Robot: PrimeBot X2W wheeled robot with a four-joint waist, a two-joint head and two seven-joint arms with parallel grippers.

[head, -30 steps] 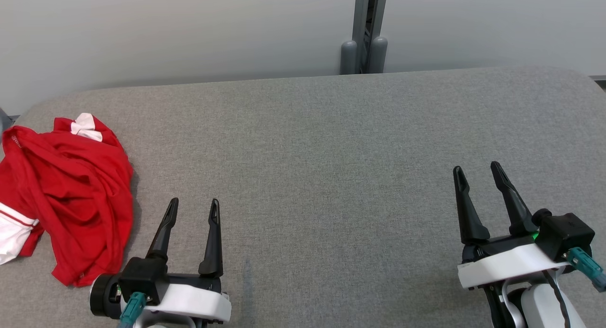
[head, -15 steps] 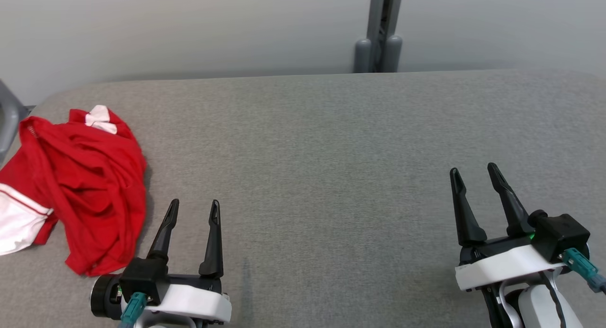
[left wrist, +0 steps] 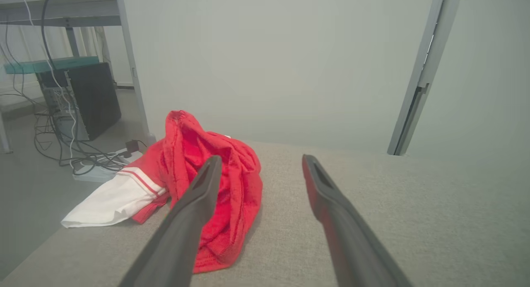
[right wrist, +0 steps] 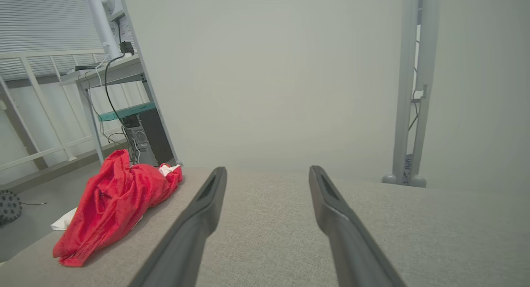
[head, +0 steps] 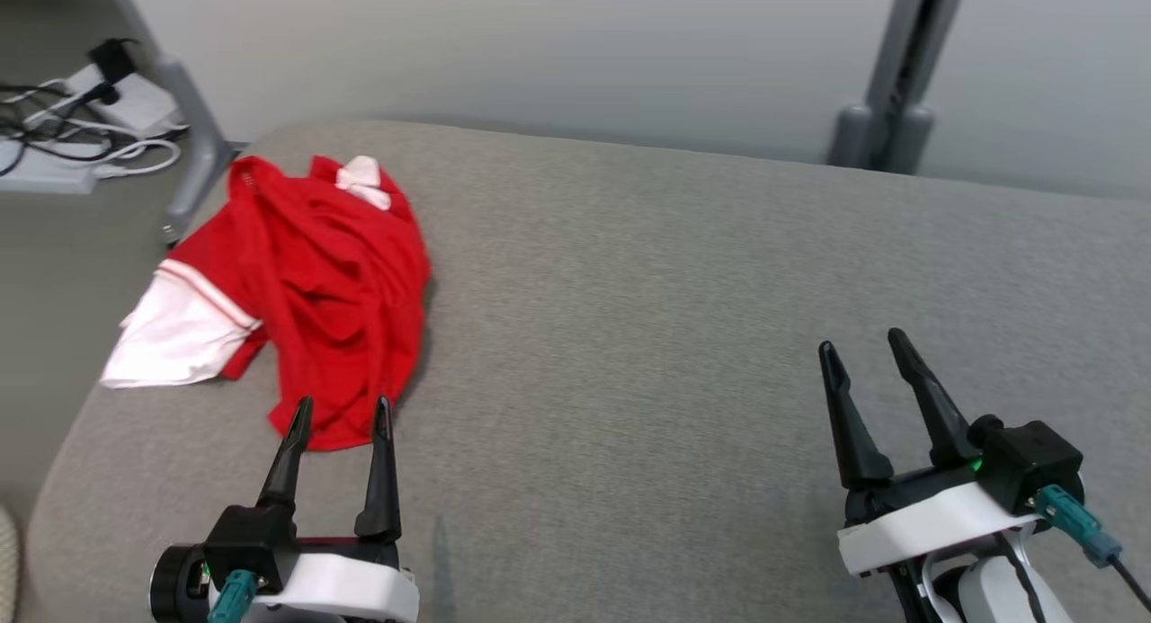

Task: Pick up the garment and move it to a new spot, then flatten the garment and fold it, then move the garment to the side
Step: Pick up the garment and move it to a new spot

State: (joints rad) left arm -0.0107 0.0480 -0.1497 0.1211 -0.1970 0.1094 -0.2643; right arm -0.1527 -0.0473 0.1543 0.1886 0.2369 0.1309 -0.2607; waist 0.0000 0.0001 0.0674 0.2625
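The garment (head: 315, 281) is red with some white on it. It lies all bunched up at the far left corner of the grey worktop (head: 674, 290). Its white part (head: 175, 335) reaches right to the left edge, and below that edge is the floor (head: 63, 272) with cables (head: 54, 146) on it.

The left gripper (head: 342, 405) is closest. Its fingers are spread wide and hold nothing. In the head view the tips sit right at the near red hem. In the left wrist view the garment (left wrist: 186, 142) is just ahead, a bit to one side of the gap. I cannot tell if a tip touches the cloth.

The right gripper (head: 861, 342) is well apart from it, over bare worktop, with its fingers spread too and nothing in them.

I think the next step is to grab the garment. If the fingers push forward and do not close, the pile could slide off the corner and fall. If they pinch only a thin fold, it could slip out when lifted. If they go too low, they could snag the worktop's cover.
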